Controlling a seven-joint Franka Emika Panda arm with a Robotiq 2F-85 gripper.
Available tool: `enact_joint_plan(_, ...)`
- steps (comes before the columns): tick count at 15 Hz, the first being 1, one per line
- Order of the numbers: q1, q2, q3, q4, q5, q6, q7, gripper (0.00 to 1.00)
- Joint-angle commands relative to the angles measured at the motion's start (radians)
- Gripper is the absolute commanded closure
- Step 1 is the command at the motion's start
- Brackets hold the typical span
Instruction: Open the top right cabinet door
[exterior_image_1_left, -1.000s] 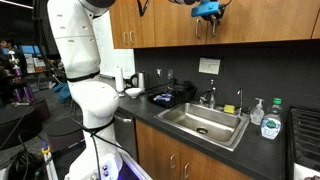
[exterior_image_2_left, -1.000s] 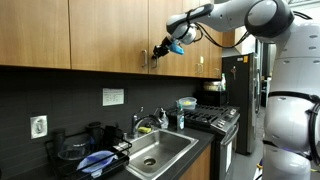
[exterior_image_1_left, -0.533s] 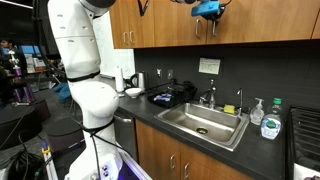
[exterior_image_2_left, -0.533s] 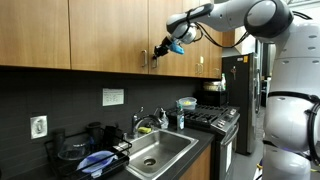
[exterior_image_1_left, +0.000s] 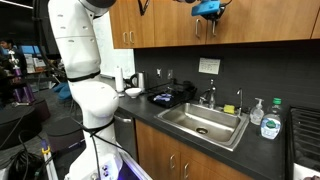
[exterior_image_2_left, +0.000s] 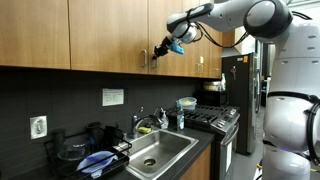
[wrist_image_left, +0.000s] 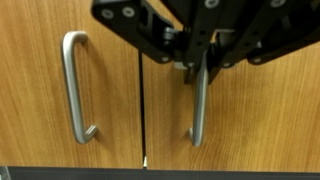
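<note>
The white robot arm (exterior_image_2_left: 262, 40) fills the right side of an exterior view and reaches left across the upper frame toward the wall cabinets. In the other outside view its body (exterior_image_1_left: 80, 70) stands at the left, with the arm running off the top edge.

The top right cabinet door (wrist_image_left: 235, 110) takes up the right half of the wrist view, flat and closed, its edge meeting the neighbouring door (wrist_image_left: 60, 100) along a thin dark seam at centre frame. In an exterior view the same door (exterior_image_2_left: 185, 50) sits at upper centre.

A steel sink (exterior_image_1_left: 205, 122) lies at lower centre, sunk into the dark tabletop (exterior_image_1_left: 150, 108).

The pincer (wrist_image_left: 197, 62) comes down from the top of the wrist view, its black fingers (wrist_image_left: 185, 66) set close on either side of the silver handle (wrist_image_left: 197, 110) near the handle's top; whether they actually press it I cannot tell. The other door's handle (wrist_image_left: 74, 85) stands free at the left.
</note>
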Motion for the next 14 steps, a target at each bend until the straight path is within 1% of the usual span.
enact_joint_plan(1, -0.018, -0.036, 0.021, -0.025, 0.036, -0.068, -0.017, 0.97)
enact_joint_plan(5, -0.019, -0.074, 0.024, -0.064, 0.026, -0.085, -0.011, 0.97)
enact_joint_plan(8, -0.02, -0.113, 0.024, -0.115, 0.015, -0.09, -0.008, 0.97)
enact_joint_plan(14, -0.024, -0.212, 0.016, -0.243, -0.025, -0.043, 0.007, 0.97)
